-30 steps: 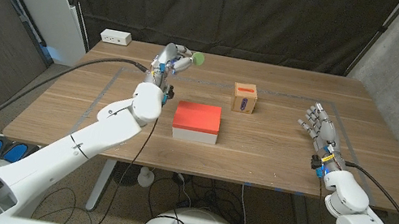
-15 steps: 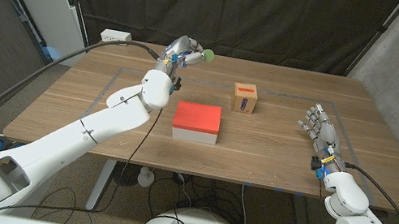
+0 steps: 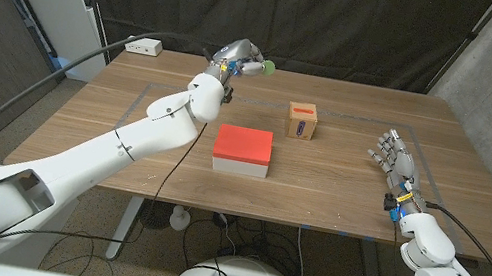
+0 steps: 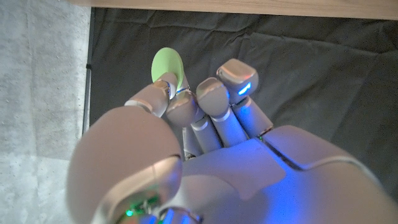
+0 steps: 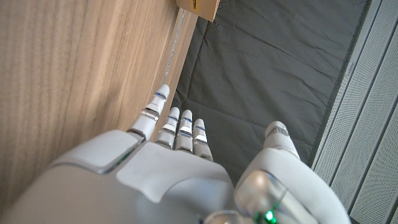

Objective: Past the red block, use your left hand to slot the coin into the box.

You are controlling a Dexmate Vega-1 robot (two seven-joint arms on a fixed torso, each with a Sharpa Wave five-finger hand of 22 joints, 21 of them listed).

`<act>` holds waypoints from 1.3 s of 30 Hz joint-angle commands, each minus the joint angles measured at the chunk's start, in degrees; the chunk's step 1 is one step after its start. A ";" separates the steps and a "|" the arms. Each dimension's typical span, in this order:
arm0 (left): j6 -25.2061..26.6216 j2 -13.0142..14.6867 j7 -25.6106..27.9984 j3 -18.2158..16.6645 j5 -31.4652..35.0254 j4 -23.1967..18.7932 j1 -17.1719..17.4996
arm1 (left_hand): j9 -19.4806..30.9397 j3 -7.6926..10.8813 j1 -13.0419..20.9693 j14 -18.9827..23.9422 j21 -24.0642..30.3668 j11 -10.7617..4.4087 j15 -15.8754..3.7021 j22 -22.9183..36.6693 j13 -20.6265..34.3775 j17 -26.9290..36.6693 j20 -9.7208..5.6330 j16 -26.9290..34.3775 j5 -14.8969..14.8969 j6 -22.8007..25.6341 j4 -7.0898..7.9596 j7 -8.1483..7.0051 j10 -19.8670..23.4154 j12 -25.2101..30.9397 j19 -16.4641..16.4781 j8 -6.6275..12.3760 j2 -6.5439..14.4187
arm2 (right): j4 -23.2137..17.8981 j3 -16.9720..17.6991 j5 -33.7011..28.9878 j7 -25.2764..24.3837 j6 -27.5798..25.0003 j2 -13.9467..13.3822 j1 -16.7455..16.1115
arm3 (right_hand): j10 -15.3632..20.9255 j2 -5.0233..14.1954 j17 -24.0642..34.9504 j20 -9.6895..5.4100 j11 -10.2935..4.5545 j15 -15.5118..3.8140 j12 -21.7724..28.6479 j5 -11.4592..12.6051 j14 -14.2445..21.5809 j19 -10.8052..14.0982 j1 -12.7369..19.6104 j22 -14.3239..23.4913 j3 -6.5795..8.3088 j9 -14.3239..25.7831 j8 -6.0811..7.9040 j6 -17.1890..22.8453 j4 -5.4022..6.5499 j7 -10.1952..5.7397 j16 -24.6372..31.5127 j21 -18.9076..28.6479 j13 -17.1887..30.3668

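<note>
Near the right table edge, right hand (image 3: 390, 153) standing with fingers apart, holding nothing. Mid-table, red block (image 3: 243, 149); beyond it, wooden box (image 3: 302, 121), apparently slotted on top. Farthest, left hand (image 3: 237, 58) raised, pinching green coin (image 3: 268, 65) at fingertips.

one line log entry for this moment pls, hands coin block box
left hand: holds green coin, raised at far table edge | right hand: open, idle | red block: mid-table | box: beyond block, coin not yet slotted
</note>
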 commanded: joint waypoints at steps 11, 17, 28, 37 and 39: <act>6.12 -6.72 -12.33 10.90 13.44 8.15 -11.78 | 0.34 0.10 2.24 0.29 0.18 -0.16 0.03 -0.13 0.31 0.65 -2.47 0.44 0.38 7.21 0.03 4.53 -0.09 0.52 -0.29 -0.22 1.58 | 1.35 -0.04 0.79 1.07 0.65 0.32 0.58 | 0.53 0.71 -0.02 0.21 0.19 -0.09 0.24 0.27 0.47 0.28 0.08 0.27 0.25 0.13 0.22 0.30 -0.39 -0.18 0.20 0.01 0.32; 6.09 -8.80 -14.74 13.37 15.69 11.21 -14.52 | 0.42 0.04 2.35 0.24 -0.10 -0.02 0.00 -0.66 0.14 1.01 -2.49 0.40 0.38 7.35 -0.04 4.42 -0.10 0.44 -0.46 -0.37 1.43 | 1.57 -0.11 0.80 1.32 0.63 0.19 0.79 | 0.53 0.71 -0.02 0.21 0.19 -0.09 0.24 0.27 0.47 0.28 0.08 0.27 0.25 0.13 0.22 0.30 -0.39 -0.18 0.20 0.01 0.32; 5.12 -11.95 -20.39 18.30 19.88 16.76 -19.12 | 0.65 -0.01 2.54 -0.12 -0.33 -0.19 0.00 -1.13 0.36 0.84 -2.51 -0.21 0.38 7.50 0.00 4.43 -0.22 0.56 -0.09 -0.72 1.40 | 1.70 0.13 1.52 1.39 0.60 0.30 0.68 | 0.53 0.71 -0.02 0.21 0.19 -0.09 0.24 0.27 0.47 0.28 0.08 0.27 0.25 0.13 0.22 0.30 -0.39 -0.18 0.20 0.01 0.32; 5.48 -15.62 -22.62 20.77 21.89 21.55 -21.13 | 0.78 -0.09 2.54 -0.06 -0.83 -0.30 0.00 -1.56 -0.38 0.82 -2.54 -0.30 0.35 7.65 0.02 4.31 -0.02 0.16 -0.11 -1.07 1.24 | 1.64 0.61 1.69 1.45 0.82 0.03 0.17 | 0.53 0.71 -0.02 0.21 0.19 -0.09 0.24 0.27 0.47 0.28 0.08 0.27 0.25 0.13 0.22 0.30 -0.39 -0.18 0.20 0.01 0.32; 5.77 -16.37 -22.86 21.17 22.21 22.28 -21.39 | 0.95 -0.07 2.55 -0.07 -0.79 -0.23 0.01 -1.50 -0.43 0.71 -2.51 -0.39 0.36 7.54 0.06 4.20 -0.01 0.14 0.05 -1.07 1.29 | 1.60 0.69 1.93 1.45 0.68 0.05 0.14 | 0.53 0.71 -0.02 0.21 0.19 -0.09 0.24 0.27 0.47 0.28 0.08 0.27 0.25 0.13 0.22 0.30 -0.39 -0.18 0.20 0.01 0.32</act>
